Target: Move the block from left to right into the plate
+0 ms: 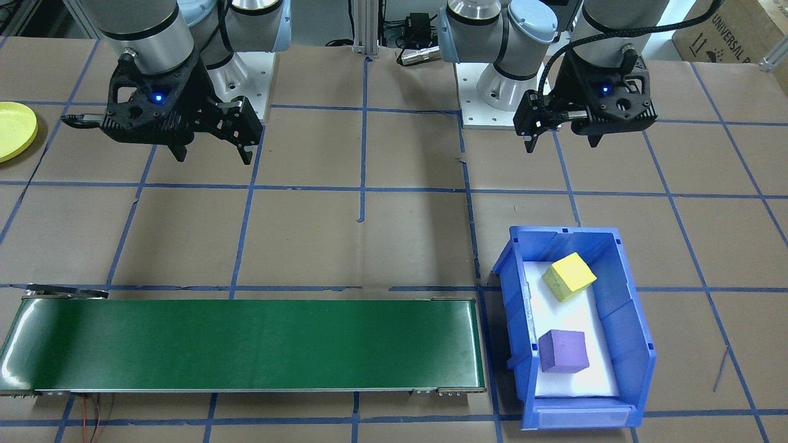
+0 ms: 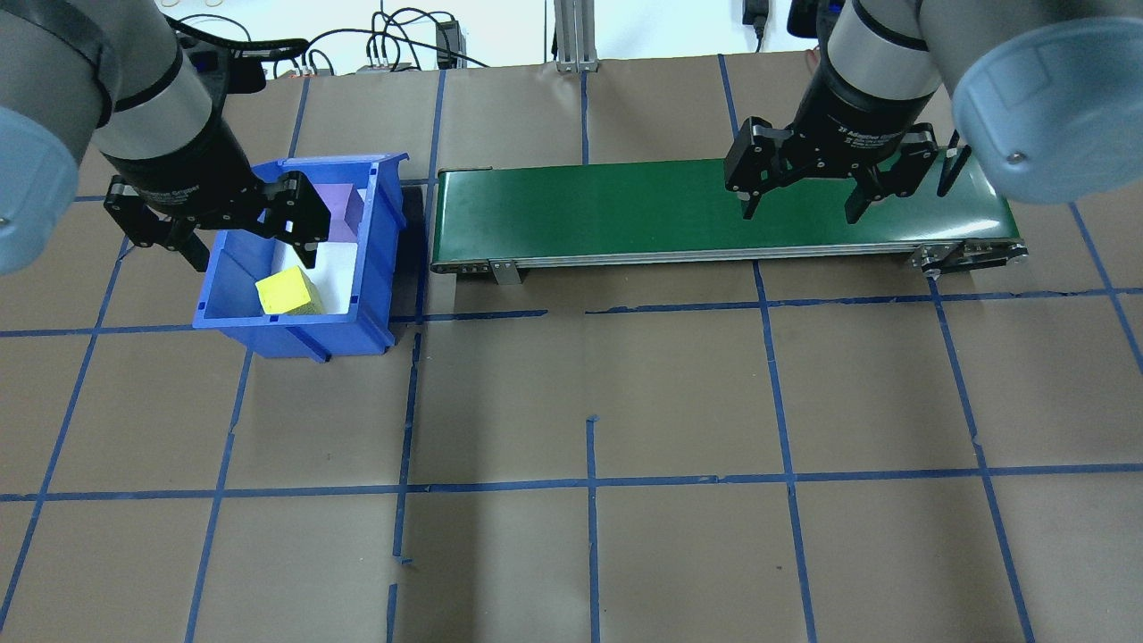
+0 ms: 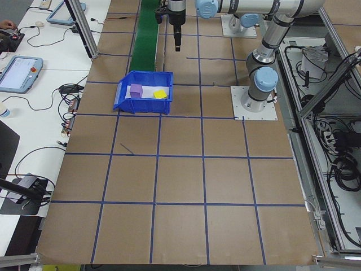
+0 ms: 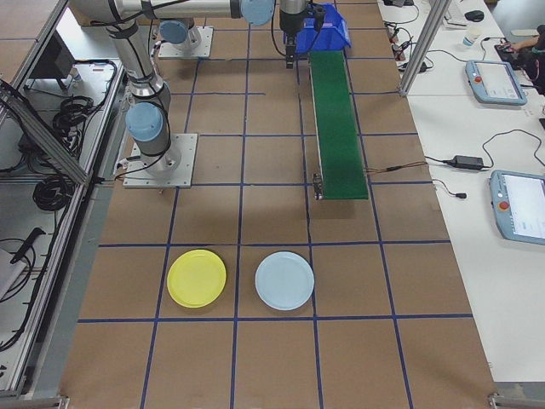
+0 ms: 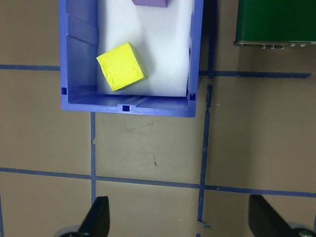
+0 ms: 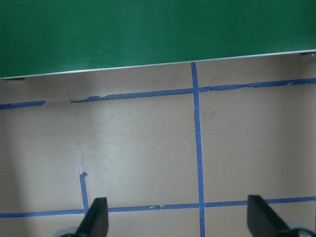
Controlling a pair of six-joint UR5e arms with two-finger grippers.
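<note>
Two blocks lie in the blue bin [image 1: 634,320]: a yellow block [image 1: 569,277] [image 2: 287,293] [image 5: 121,66] and a purple block [image 1: 563,351] [image 2: 344,207]. My left gripper [image 1: 561,146] [image 2: 254,262] hangs open and empty high over the table just on my side of the bin. My right gripper [image 1: 214,159] [image 2: 801,215] is also open and empty, above the table just on my side of the green conveyor [image 1: 246,344] [image 6: 148,34]. The yellow plate [image 1: 13,129] [image 4: 197,278] lies on the table at my far right, apart from both grippers.
A pale blue plate [image 4: 284,280] lies beside the yellow one. The conveyor [image 2: 625,205] runs across the table from the bin [image 2: 295,335] toward my right. Brown paper with blue tape lines covers the table [image 2: 589,402].
</note>
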